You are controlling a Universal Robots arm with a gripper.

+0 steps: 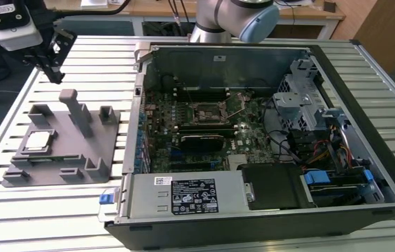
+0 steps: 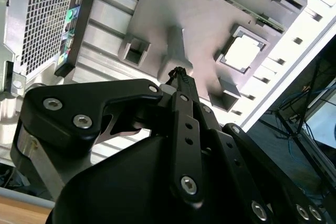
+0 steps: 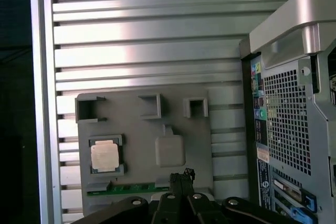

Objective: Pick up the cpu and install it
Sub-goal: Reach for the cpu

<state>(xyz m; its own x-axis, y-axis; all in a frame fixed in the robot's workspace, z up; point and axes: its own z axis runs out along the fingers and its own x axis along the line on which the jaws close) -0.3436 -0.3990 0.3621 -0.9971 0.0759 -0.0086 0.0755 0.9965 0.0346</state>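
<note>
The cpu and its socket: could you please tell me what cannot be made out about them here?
- cpu: underside, hidden against the grey tray in every view.
- socket, exterior view: too small to tell whether it is latched.
- tray's edge nearest the hand, first wrist view: covered by the hand.

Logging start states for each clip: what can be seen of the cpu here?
The cpu is a small flat square chip with a pale silver, metallic-looking top and a thin darker rim. It lies flat, top up, in a framed recess of the grey tray, toward the exterior view's left. Only the tray touches it; the gripper hangs above the tray, apart from it.
</note>
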